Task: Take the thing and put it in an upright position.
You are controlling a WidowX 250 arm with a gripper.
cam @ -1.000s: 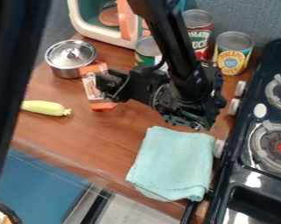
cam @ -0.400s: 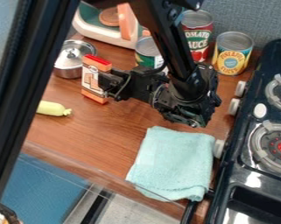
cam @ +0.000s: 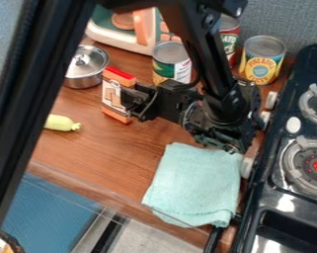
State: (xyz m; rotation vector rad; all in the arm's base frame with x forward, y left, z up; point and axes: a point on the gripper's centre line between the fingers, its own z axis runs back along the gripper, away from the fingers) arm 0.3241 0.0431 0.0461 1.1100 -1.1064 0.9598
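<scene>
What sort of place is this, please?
Probably a toy kitchen set up on a counter: there is a stove, a lidded metal pot and food cans, one showing pineapple.

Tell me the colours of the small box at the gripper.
Orange and white with a red top; the box shows best in the camera view.

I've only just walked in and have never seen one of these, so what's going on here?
A black robot arm has an orange and white box in its pincer; the job is to stand it upright. The box looks upright, or close to it, near the pot. I can't tell whether its base fully rests on the counter.
</scene>
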